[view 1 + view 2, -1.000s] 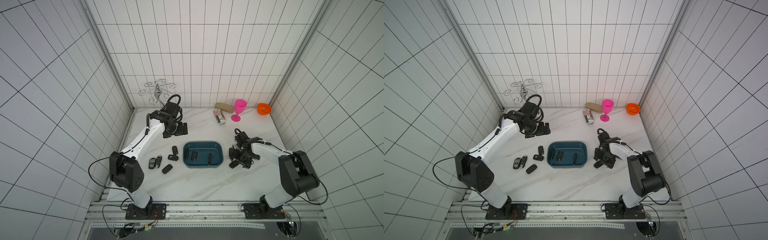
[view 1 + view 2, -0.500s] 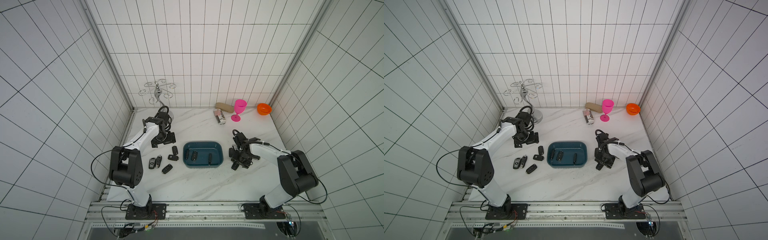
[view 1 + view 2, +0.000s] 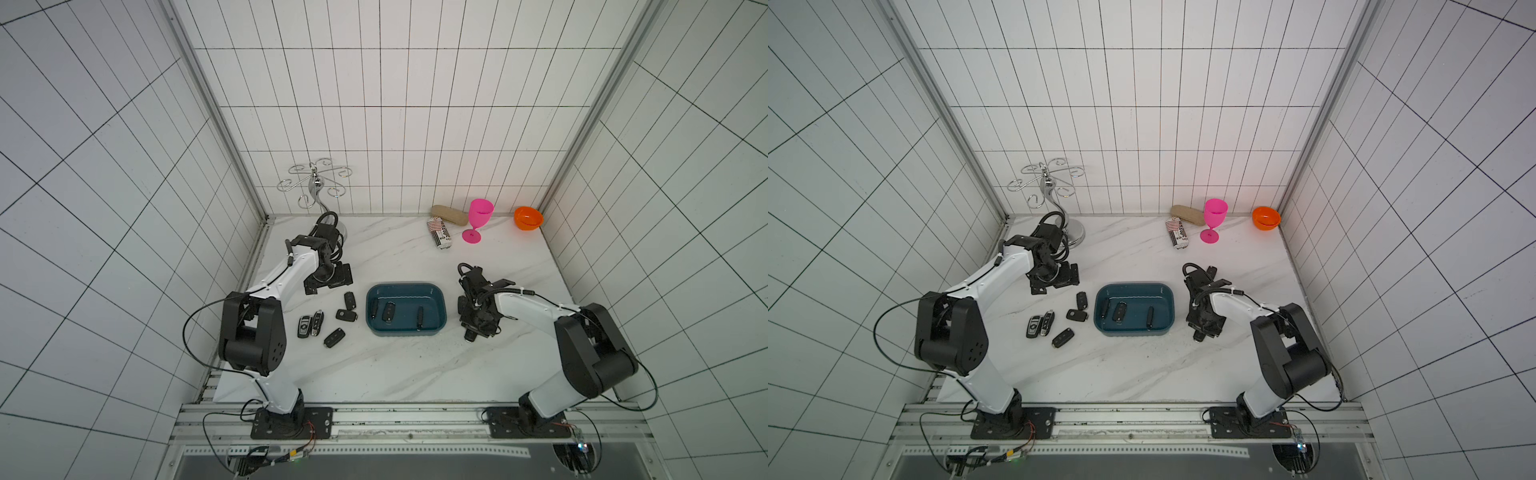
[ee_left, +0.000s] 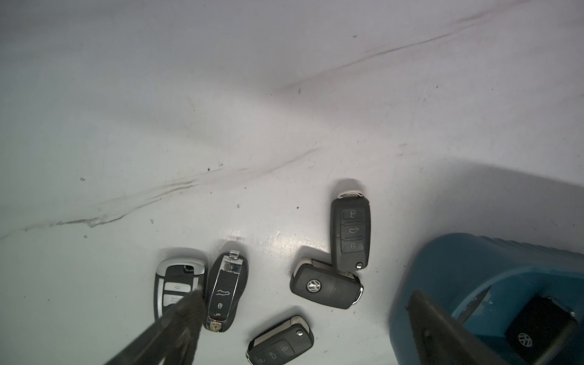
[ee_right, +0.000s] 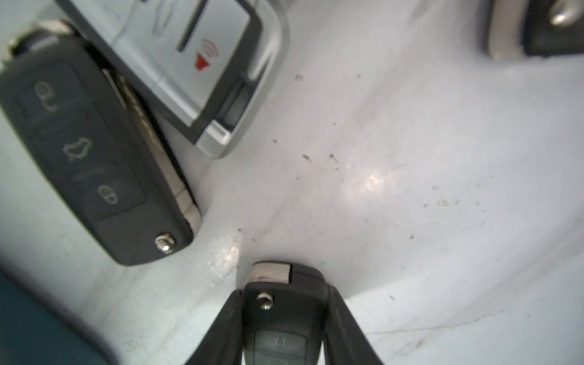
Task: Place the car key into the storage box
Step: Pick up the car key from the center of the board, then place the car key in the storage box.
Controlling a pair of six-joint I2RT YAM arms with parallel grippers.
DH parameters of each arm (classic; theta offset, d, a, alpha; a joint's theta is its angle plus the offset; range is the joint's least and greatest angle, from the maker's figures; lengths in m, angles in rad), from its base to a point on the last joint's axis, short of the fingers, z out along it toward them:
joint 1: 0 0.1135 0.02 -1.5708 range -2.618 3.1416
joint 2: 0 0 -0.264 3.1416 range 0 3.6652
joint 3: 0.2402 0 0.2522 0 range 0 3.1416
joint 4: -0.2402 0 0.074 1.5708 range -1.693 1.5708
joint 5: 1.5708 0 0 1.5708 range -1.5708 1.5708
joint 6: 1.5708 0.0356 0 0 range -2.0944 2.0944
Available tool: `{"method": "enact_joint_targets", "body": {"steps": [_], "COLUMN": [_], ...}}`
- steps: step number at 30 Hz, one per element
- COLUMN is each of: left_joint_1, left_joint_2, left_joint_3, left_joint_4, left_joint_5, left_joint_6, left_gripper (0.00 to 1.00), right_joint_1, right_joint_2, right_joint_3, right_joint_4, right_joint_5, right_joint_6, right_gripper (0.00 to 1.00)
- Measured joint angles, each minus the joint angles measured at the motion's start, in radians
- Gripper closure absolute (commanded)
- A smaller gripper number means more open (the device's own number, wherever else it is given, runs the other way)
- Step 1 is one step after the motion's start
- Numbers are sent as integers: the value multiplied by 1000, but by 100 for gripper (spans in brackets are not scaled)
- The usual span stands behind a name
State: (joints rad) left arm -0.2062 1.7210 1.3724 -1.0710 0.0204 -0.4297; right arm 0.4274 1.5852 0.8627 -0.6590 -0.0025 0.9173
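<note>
Two fingers (image 5: 226, 331) of the right gripper (image 5: 284, 295) are clamped on the flanks of the car key (image 5: 284, 319), which lies flat on the tabletop (image 5: 410, 189) near the storage box (image 3: 405, 331), on its right and outside it. Light, stiff and smooth-shelled, that key looks liable to pivot or slip, so a hold across the plastic sides, just behind the metal end cap (image 5: 271, 271), seems the right one for the lift. Farther off, the left gripper (image 3: 330, 281) hangs with jaws wide apart, holding nothing, beyond a cluster of loose keys (image 3: 346, 315).
</note>
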Motion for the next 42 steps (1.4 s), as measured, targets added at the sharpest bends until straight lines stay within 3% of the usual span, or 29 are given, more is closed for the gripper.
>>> {"method": "enact_joint_targets", "body": {"steps": [9,13,22,32,42], "left_joint_1": [10,15,17,18,19], "left_joint_2": [0,7,49,49,49], "left_joint_3": [-2,-2,-11,-14,-24], "left_joint_4": [13,13,17,21,29], "left_joint_5": [3,3,27,43,65], "left_joint_6": [1,1,0,0,0], "left_gripper": [2,2,2,2,2], "right_joint_1": [15,32,39,174,325], "right_joint_2": [-63,-172,-309,-103,153], "right_joint_3": [-31,-27,187,468,605], "right_joint_4": [3,-80,-332,-396,-312], "right_joint_5": [-59,-60,-6,5,-24], "right_joint_6": [-20,-73,-188,-265,-315], "right_gripper": [75,80,81,79,80]}}
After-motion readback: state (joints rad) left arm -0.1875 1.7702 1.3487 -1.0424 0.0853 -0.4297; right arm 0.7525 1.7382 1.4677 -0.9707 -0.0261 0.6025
